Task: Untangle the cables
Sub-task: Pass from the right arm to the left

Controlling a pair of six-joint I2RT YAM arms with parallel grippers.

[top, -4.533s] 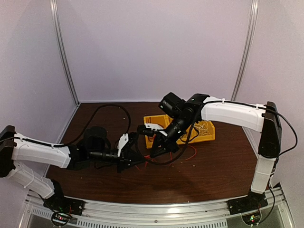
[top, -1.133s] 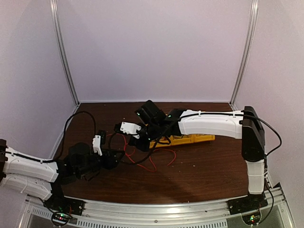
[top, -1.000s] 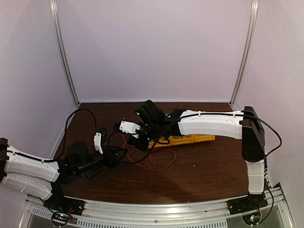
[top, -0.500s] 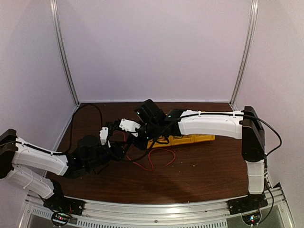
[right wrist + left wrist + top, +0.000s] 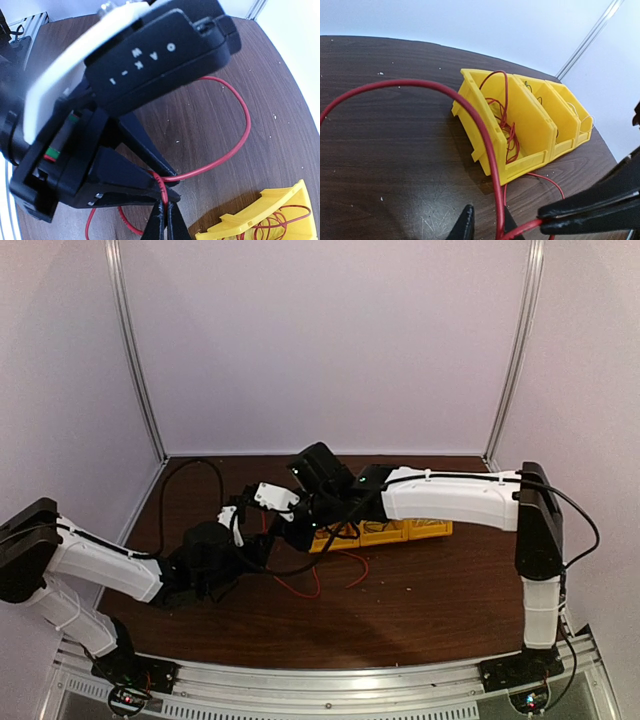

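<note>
Loops of a thin, glossy red cable (image 5: pixel 493 175) are heaped in the nearest compartment of three joined yellow bins (image 5: pixel 475 125) — hard moulded plastic, open-topped, with sloped fronts. A long strand of it is swept in a smooth arc above the tabletop (image 5: pixel 430 590) and down to the claws. A fine white cable (image 5: pixel 585 120) is seen curling in the farthest compartment. More red loops are spread on the tabletop, a dark brown wood-grain surface flecked with pale specks, enclosed by plain lilac walls (image 5: pixel 330 360) and aluminium corner posts (image 5: pixel 135 350). The left arm is stretched low from the near left corner; the right forearm is held level over the bins from an upright link. The left claw (image 5: pixel 486 227) is closing on the red cable, and the right claw (image 5: pixel 165 220) is clamped tight on the same strand just beside it — fingertips nearly touching.
</note>
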